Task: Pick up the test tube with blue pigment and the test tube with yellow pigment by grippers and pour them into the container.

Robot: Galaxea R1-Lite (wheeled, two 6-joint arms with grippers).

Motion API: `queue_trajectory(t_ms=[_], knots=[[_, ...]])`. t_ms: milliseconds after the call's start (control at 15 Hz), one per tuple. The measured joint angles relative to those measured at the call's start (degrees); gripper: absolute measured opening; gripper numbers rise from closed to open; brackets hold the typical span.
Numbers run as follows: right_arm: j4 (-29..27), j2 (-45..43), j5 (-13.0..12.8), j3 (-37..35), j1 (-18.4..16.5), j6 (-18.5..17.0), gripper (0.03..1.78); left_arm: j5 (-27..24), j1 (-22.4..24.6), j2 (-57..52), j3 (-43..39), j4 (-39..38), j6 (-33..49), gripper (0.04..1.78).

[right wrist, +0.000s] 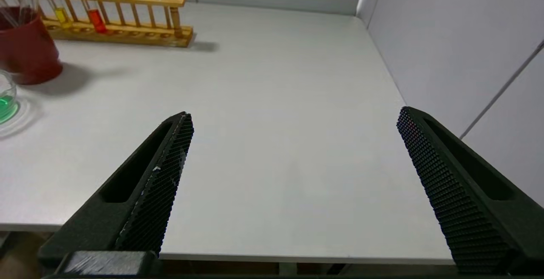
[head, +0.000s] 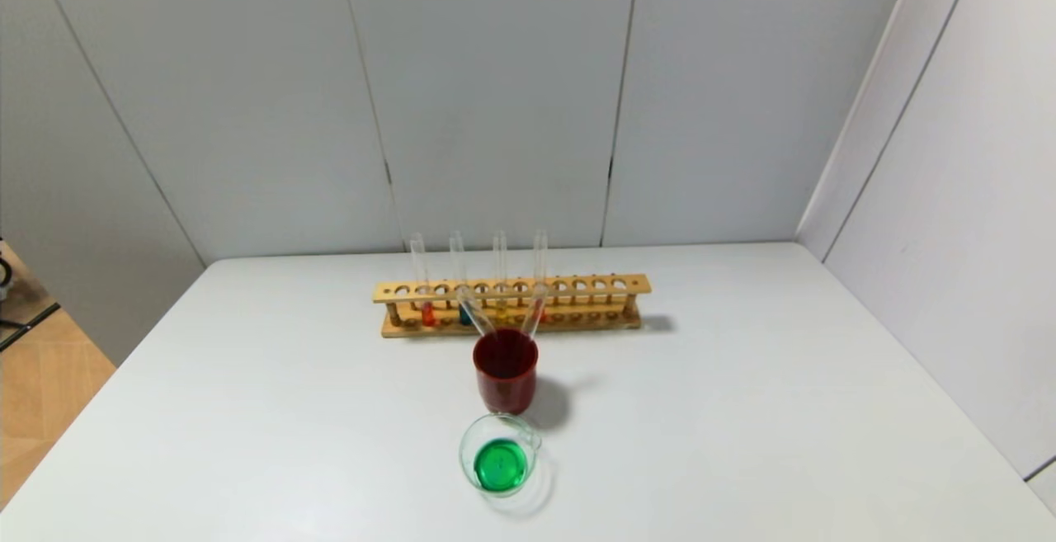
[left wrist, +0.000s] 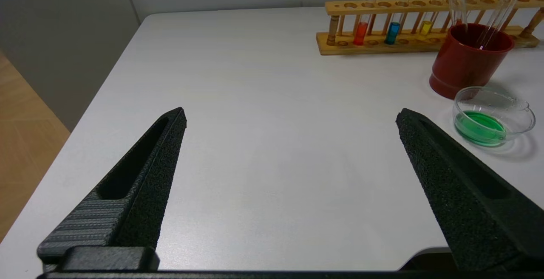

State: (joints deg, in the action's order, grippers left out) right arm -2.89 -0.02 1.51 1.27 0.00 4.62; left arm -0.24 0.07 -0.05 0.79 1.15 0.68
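The test tube with blue pigment (head: 464, 316) stands upright in the wooden rack (head: 577, 285), second from the left; it also shows in the left wrist view (left wrist: 392, 32). The test tube with yellow pigment (head: 500, 311) stands beside it (left wrist: 425, 27) (right wrist: 63, 17). The container, a clear glass beaker (head: 464, 443), sits in front of the red cup and holds green liquid (left wrist: 512, 107). My left gripper (left wrist: 291, 115) is open and empty over the table's left front. My right gripper (right wrist: 293, 115) is open and empty over the right front edge. Neither shows in the head view.
A dark red cup (head: 505, 381) stands between rack and beaker with two empty tubes (head: 477, 315) leaning in it. Tubes with red liquid (left wrist: 360, 32) (right wrist: 97, 20) stand at either side of the blue and yellow ones. A grey wall (right wrist: 446, 37) borders the table's right side.
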Motion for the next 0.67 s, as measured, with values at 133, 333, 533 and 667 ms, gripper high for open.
queue_trajectory(t_ms=[133, 333, 533, 667], knots=[[0.15, -0.05, 0.24, -0.09, 0.0, -0.13, 1.75, 0.0, 0.0, 0.0, 0.0, 0.0, 0.0, 1.75], [0.39, -0.07, 0.13, -0.28, 0.0, -0.41, 1.75, 0.06, 0.0, 0.0, 0.0, 0.01, -0.02, 1.75], [0.44, -0.07, -0.28, -0.3, 0.0, -0.77, 1.75, 0.04, 0.0, 0.0, 0.0, 0.0, -0.05, 1.75], [0.35, -0.07, -0.41, -0.3, 0.0, -0.77, 1.75, 0.0, 0.0, 0.0, 0.0, 0.0, -0.05, 1.75]])
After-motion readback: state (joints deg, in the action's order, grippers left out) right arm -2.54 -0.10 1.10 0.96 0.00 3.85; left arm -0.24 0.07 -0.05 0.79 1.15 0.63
